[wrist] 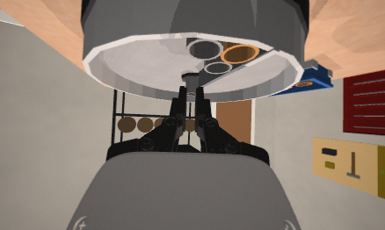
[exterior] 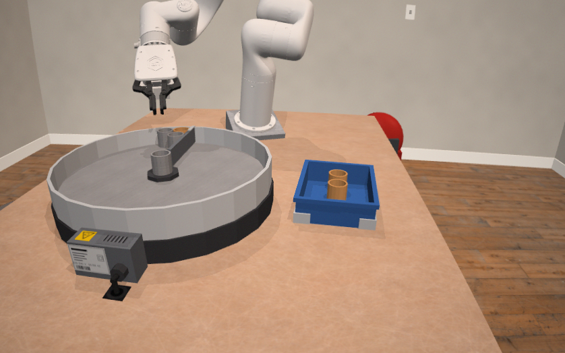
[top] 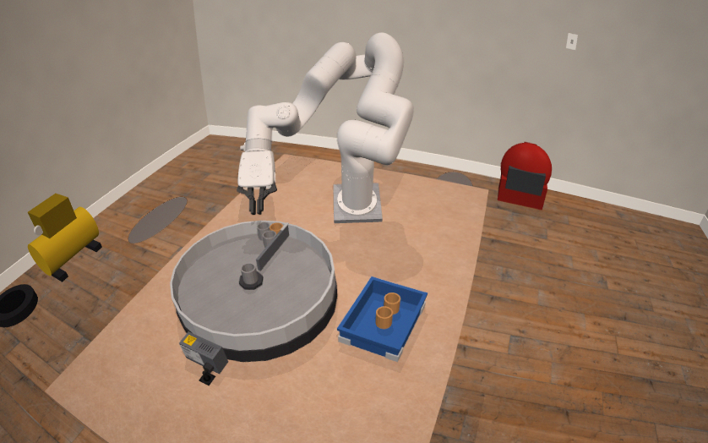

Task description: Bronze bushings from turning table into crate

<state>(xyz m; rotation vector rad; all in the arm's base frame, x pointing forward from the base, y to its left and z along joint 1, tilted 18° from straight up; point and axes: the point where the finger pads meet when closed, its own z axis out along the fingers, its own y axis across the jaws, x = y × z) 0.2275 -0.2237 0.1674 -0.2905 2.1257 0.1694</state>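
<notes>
My gripper (top: 256, 212) (exterior: 158, 112) (wrist: 191, 97) is nearly closed and empty, above and behind the turning table's (top: 214, 308) (exterior: 113, 193) far rim. Inside that rim a bronze bushing (top: 275, 226) (exterior: 181, 130) (wrist: 240, 54) stands in the corner by the divider, with one steel bushing (top: 263, 232) (exterior: 164, 138) (wrist: 205, 50) beside it and another steel bushing (top: 269, 238) (wrist: 217, 68) against the divider side. A grey steel cylinder (top: 248, 272) (exterior: 161, 162) stands on the central hub. Two bronze bushings (top: 392, 303) (top: 383, 317) (exterior: 337, 190) stand upright in the blue crate (top: 359, 342) (exterior: 337, 214).
The dark divider (top: 273, 248) (exterior: 182, 147) runs from the hub to the far rim. The table's raised wall surrounds the bushings. A grey motor box (top: 202, 353) (exterior: 107, 254) sits at its front. The crate is to the right in the top and exterior views.
</notes>
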